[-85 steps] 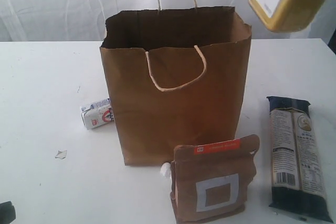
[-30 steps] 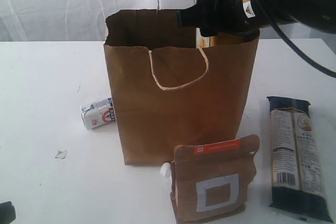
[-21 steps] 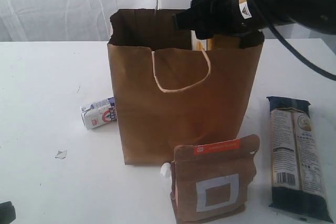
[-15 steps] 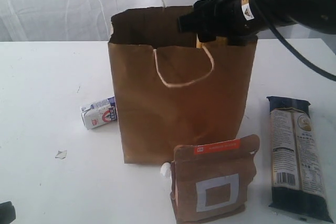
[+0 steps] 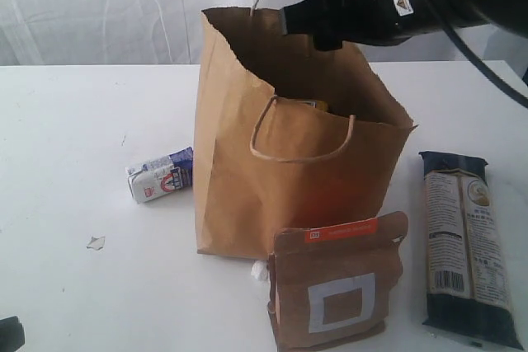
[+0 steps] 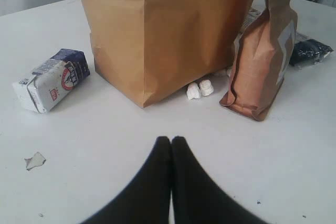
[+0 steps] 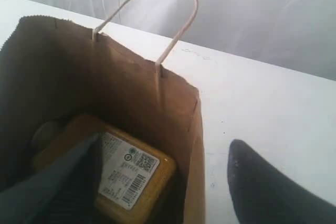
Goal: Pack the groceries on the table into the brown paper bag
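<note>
Yellow-grain bottle (image 7: 131, 177) lies inside the brown paper bag (image 5: 280, 195). The right gripper (image 7: 167, 142), jaws wide and empty, hangs over the rim. The left gripper (image 6: 171, 141) is pinched together. Next, I'd say: lift clear and fetch the long dark-blue packet (image 5: 462, 245).

- The tabletop (image 5: 66, 121) is wide, flat and white. It fills the view from 9 o'clock round to 3 o'clock and down to 6 o'clock.
- A white curtain (image 5: 99, 6) hangs behind the far edge of the tabletop, at 12 o'clock. It has long soft folds running up and down.
- A small pale flake (image 5: 96, 242) lies on the tabletop at 8 o'clock.
- A tiny dark speck (image 5: 124, 139) sits at 9 o'clock.
- The light is bright and even. Shadows on the tabletop are soft and grey.
</note>
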